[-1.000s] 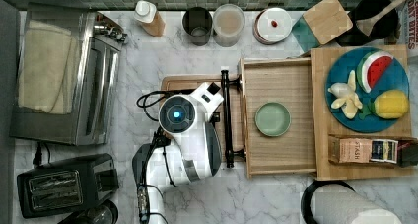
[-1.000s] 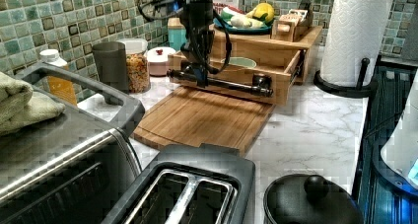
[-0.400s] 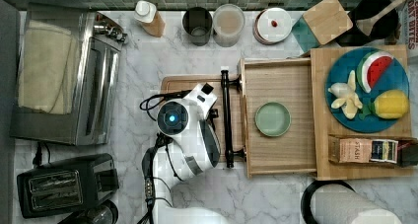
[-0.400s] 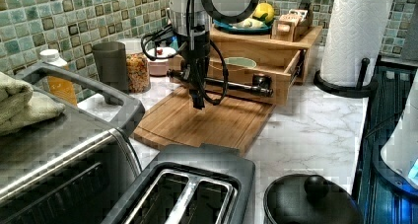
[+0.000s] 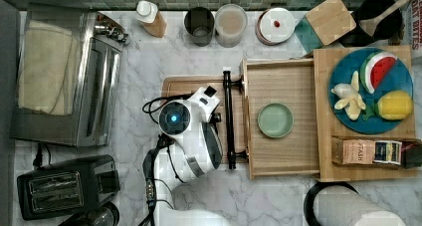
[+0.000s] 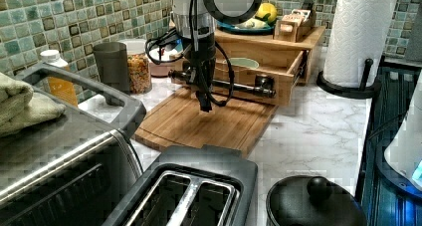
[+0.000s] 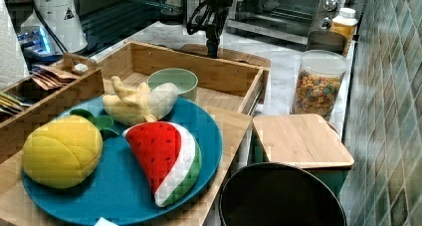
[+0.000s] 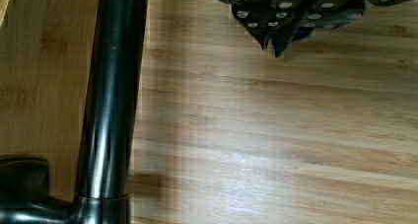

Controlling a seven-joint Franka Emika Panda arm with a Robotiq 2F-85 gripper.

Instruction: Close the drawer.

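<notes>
The drawer [image 5: 293,86] is a shallow light-wood tray standing pulled out, with a green bowl [image 5: 275,120] inside it. Its long black bar handle [image 5: 229,131] runs along the front on two posts. My gripper [image 6: 204,105] points straight down, shut with nothing in it, just over the wooden cutting board [image 6: 209,131]. It hangs a short way in front of the handle [image 6: 234,85] without touching it. In the wrist view the closed fingertips [image 8: 274,49] sit over the board [image 8: 276,135], with the handle [image 8: 111,95] off to one side.
The slab top carries a blue plate [image 5: 370,89] of toy fruit beside the drawer. Jars [image 5: 230,23] line the tiled back wall. A toaster oven [image 5: 69,76] and toaster [image 5: 64,186] stand at the top view's left. A paper towel roll [image 6: 361,34] stands at the left view's right.
My gripper has come straight down over the cutting board. The drawer has stayed where it was.
</notes>
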